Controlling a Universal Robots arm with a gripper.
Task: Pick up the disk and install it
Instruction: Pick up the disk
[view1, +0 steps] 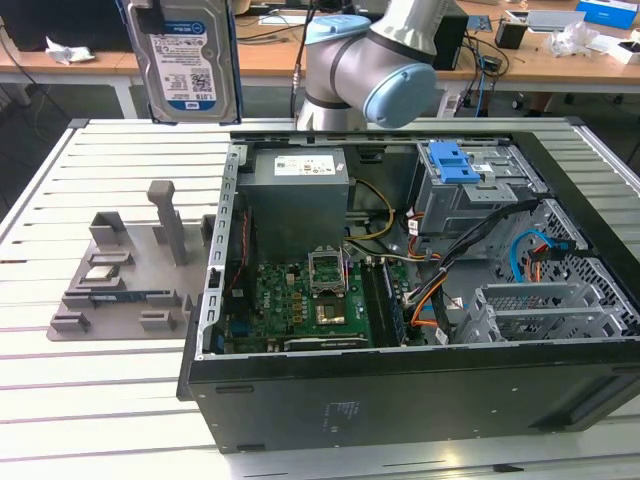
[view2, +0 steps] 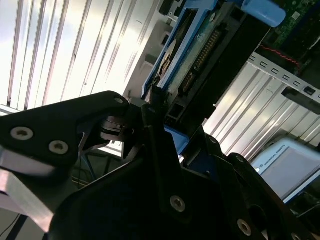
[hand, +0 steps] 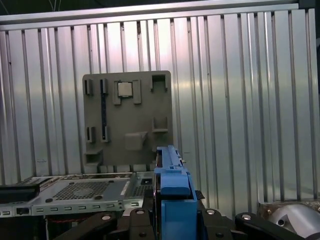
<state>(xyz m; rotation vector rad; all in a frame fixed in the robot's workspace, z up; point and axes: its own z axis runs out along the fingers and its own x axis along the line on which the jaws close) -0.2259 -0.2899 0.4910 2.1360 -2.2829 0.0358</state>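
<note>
The disk, a silver hard drive with a white-and-blue label in a blue bracket, hangs upright high above the table at the exterior view's upper left, over the far left corner of the open computer case. My gripper is shut on its upper edge. In the second wrist view the disk shows its connector edge and blue frame between the black fingers. The first wrist view looks down the blue bracket of the disk onto the table far below.
A grey metal drive cage with a blue latch sits inside the case at the back right. A grey fixture plate holding small parts lies on the slatted table left of the case. The arm's base stands behind the case.
</note>
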